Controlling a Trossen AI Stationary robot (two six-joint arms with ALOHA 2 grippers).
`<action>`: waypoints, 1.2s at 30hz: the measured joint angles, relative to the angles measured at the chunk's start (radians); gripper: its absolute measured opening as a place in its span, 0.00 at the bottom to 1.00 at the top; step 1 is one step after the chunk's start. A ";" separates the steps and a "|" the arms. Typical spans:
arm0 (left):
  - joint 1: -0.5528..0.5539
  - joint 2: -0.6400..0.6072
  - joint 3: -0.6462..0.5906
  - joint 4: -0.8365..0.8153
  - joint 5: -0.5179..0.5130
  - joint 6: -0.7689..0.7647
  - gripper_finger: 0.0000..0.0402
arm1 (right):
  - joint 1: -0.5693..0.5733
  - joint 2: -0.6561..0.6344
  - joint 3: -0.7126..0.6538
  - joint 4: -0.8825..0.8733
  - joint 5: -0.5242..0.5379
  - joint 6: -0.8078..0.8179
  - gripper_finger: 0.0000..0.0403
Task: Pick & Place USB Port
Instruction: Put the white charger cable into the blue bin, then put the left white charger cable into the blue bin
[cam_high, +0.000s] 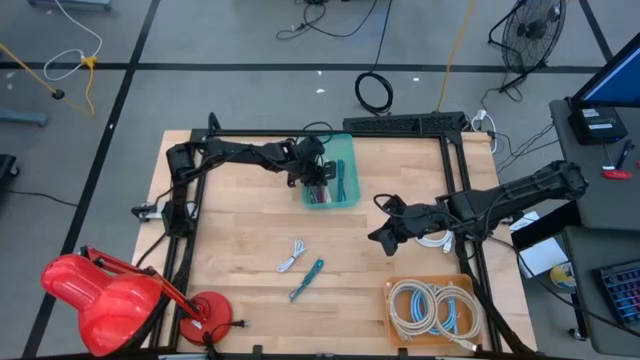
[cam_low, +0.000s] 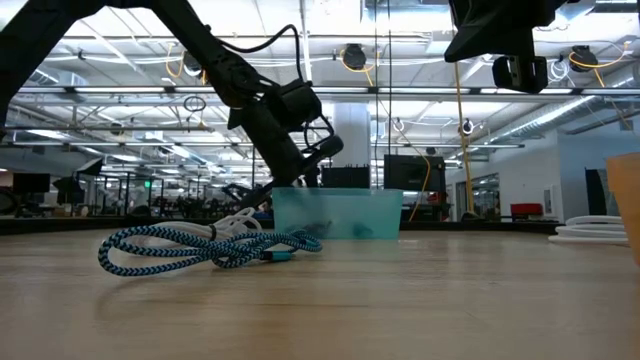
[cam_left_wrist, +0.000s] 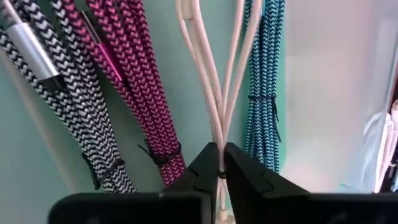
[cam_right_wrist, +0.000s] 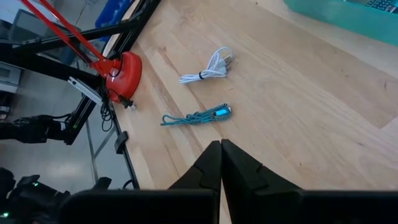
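The teal plastic bin (cam_high: 345, 160) at the counter's (cam_high: 250, 230) far edge held bundled USB cables: a black-and-white braided one (cam_left_wrist: 50, 93), a magenta braided one (cam_left_wrist: 134, 81), a teal braided one (cam_left_wrist: 261, 93) and a smooth white cable (cam_left_wrist: 214, 93). The left end effector (cam_left_wrist: 221, 168) sat in the bin, fingers narrowly pinching the white cable. The right end effector (cam_right_wrist: 221, 158) hung closed and empty above the counter, where a white cable (cam_high: 292, 256) and a teal braided cable (cam_high: 307, 279) lay loose; coiled cables filled an orange plastic tray (cam_high: 470, 338).
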 joint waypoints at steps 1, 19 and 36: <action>0.005 -0.002 0.000 0.000 0.004 0.003 0.10 | 0.001 0.000 0.000 -0.001 0.000 0.000 0.00; 0.030 -0.208 -0.001 -0.018 0.024 0.191 0.32 | 0.001 0.000 0.000 0.002 -0.001 -0.026 0.00; -0.644 -0.466 0.000 -0.345 -0.328 0.184 0.23 | -0.014 0.000 0.000 0.010 -0.001 -0.103 0.01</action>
